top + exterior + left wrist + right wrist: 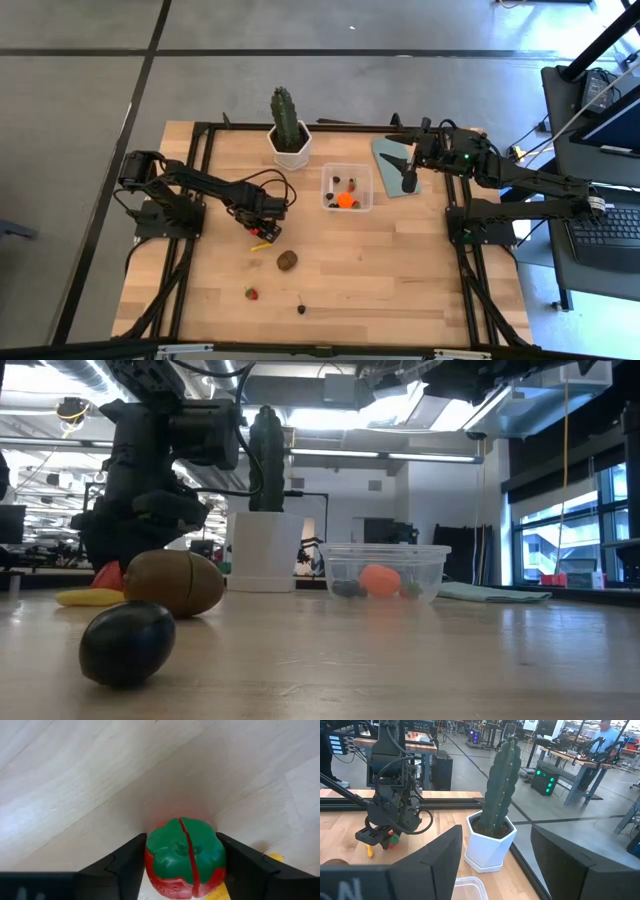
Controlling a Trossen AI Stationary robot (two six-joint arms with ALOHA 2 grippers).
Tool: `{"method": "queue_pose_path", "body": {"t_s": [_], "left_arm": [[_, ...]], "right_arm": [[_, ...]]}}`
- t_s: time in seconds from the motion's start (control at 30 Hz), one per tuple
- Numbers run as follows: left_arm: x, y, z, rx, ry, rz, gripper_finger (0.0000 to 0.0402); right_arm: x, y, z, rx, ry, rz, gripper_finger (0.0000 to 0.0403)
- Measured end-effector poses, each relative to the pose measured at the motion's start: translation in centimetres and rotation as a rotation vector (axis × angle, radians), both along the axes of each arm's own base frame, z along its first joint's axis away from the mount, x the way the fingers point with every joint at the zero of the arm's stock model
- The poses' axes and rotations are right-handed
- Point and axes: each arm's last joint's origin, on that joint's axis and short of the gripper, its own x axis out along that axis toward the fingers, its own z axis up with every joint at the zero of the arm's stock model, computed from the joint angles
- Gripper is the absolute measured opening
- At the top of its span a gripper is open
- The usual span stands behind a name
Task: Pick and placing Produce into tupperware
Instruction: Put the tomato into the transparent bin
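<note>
High view showed the tupperware (347, 187) partly filled while my left gripper (264, 229) pinched a strawberry (185, 857), my right gripper (409, 181) spread idle; the brown oval (287, 261), another strawberry (251, 294) and a dark berry (301, 309) remained.

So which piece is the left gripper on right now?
Start at the cactus, then go toward the table's front-left to the left gripper. Between its fingers sits a red strawberry with a green top, beside a yellow stick, unlike the brown oval nearby.

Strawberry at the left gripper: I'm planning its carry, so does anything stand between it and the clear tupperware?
Nothing visible does. The strawberry sits between the left gripper fingers, and bare tabletop lies between there and the tupperware. The cactus stands behind that line, the brown oval in front of it.
</note>
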Motion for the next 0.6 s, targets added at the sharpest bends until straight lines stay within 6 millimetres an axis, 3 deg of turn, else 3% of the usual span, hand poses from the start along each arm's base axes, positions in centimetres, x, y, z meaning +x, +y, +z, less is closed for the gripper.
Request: {"method": "queue_pose_path", "body": {"t_s": [0.37,0.6], "left_arm": [[0.2,0.0,0.1,-0.007,-0.011,0.002,0.0195],[2.9,1.2,2.8,-0.075,-0.183,-0.064,0.0193]], "right_arm": [[0.0,0.0,0.0,-0.001,0.001,0.001,0.0239],[0.0,0.0,0.0,-0.001,0.001,0.000,0.0239]]}}
